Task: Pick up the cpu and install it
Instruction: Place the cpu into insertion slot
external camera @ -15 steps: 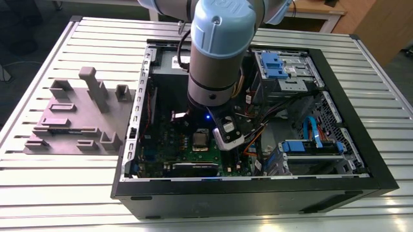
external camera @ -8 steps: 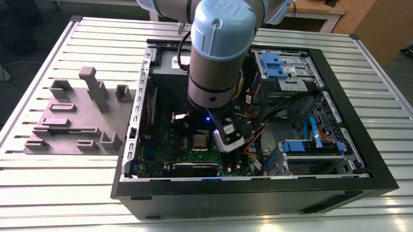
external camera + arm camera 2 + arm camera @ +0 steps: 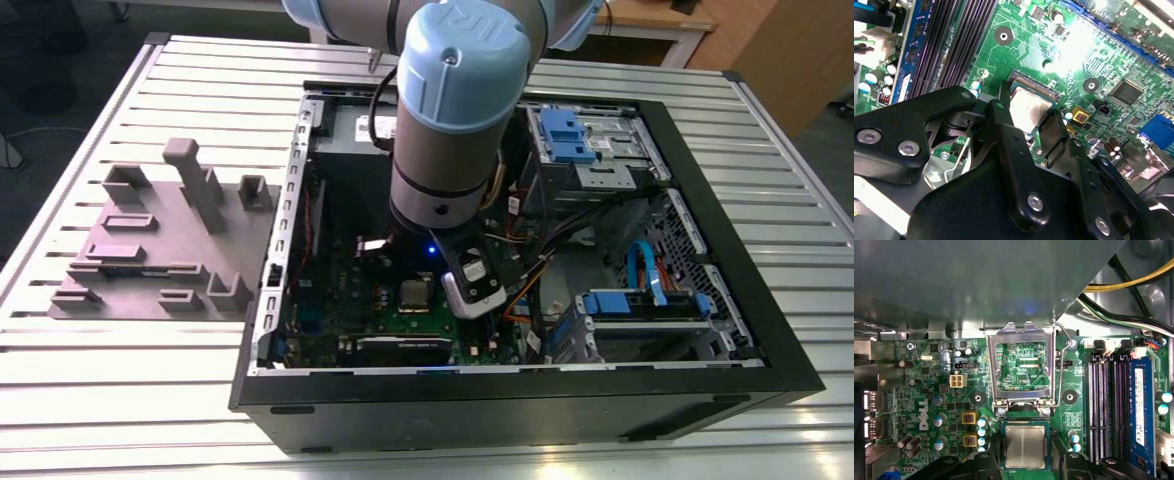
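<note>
The cpu (image 3: 1025, 445), a small silvery square with a thin green edge, sits at the socket just below the raised silver socket frame (image 3: 1020, 365) on the green motherboard (image 3: 944, 405). My gripper (image 3: 1025, 452) is shut on it, one black finger (image 3: 990, 460) tight against each side. In the second wrist view the cpu (image 3: 1030, 110) shows between the black fingers (image 3: 1004, 130), with a strip of gold socket contacts (image 3: 1036, 87) bare beyond it. In the exterior view the cpu (image 3: 414, 293) lies under the blue-grey arm (image 3: 454, 120), deep inside the open computer case (image 3: 787, 380).
Long memory slots (image 3: 1104, 410) run beside the socket, and yellow and black cables (image 3: 1134, 285) hang over the case wall. A drive cage with blue clips (image 3: 574, 135) and blue cables (image 3: 641, 270) crowd the case. A grey moulded parts holder (image 3: 147, 240) lies at the exterior view's left.
</note>
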Controlling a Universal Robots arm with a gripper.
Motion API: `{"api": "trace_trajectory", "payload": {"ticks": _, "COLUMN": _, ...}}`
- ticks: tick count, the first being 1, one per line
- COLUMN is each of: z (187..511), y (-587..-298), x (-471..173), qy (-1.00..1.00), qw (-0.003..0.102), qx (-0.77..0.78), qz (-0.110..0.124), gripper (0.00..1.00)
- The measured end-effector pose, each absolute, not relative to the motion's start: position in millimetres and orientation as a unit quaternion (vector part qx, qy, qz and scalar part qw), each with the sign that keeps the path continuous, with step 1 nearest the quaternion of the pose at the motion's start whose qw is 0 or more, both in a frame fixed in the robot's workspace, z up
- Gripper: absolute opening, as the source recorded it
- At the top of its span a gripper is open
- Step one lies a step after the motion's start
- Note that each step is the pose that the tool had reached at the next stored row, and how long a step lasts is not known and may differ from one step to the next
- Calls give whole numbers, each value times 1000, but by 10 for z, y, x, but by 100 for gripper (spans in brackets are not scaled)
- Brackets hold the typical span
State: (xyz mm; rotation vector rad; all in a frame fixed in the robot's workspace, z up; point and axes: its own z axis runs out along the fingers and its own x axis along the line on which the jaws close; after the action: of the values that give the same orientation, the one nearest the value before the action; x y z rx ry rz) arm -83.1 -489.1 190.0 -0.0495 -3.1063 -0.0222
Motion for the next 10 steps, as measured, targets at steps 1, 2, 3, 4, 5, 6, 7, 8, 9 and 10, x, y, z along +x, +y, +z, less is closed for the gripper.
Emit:
{"api": "trace_trajectory", "payload": {"ticks": 1, "z": 1898, "y": -4891, "x": -831, "qy": -1000, "qw": 17, "qx": -16, "qz": -7, "gripper": 47}}
{"api": "trace_trajectory", "payload": {"ticks": 2, "z": 1896, "y": -4892, "x": -831, "qy": -1000, "qw": 17, "qx": -16, "qz": -7, "gripper": 47}}
{"api": "trace_trajectory", "payload": {"ticks": 3, "z": 1896, "y": -4891, "x": -831, "qy": -1000, "qw": 17, "qx": -16, "qz": -7, "gripper": 47}}
{"api": "trace_trajectory", "payload": {"ticks": 4, "z": 1895, "y": -4891, "x": -831, "qy": -1000, "qw": 17, "qx": -16, "qz": -7, "gripper": 47}}
{"api": "trace_trajectory", "payload": {"ticks": 5, "z": 1894, "y": -4891, "x": -831, "qy": -1000, "qw": 17, "qx": -16, "qz": -7, "gripper": 47}}
{"api": "trace_trajectory", "payload": {"ticks": 6, "z": 1893, "y": -4891, "x": -830, "qy": -1000, "qw": 17, "qx": -16, "qz": -6, "gripper": 47}}
{"api": "trace_trajectory", "payload": {"ticks": 7, "z": 1893, "y": -4891, "x": -830, "qy": -1000, "qw": 17, "qx": -16, "qz": -6, "gripper": 47}}
{"api": "trace_trajectory", "payload": {"ticks": 8, "z": 1892, "y": -4892, "x": -830, "qy": -1000, "qw": 17, "qx": -16, "qz": -6, "gripper": 47}}
{"api": "trace_trajectory", "payload": {"ticks": 9, "z": 1892, "y": -4894, "x": -831, "qy": -1000, "qw": 17, "qx": -16, "qz": -6, "gripper": 47}}
{"api": "trace_trajectory", "payload": {"ticks": 10, "z": 1892, "y": -4895, "x": -831, "qy": -1000, "qw": 17, "qx": -16, "qz": -6, "gripper": 47}}
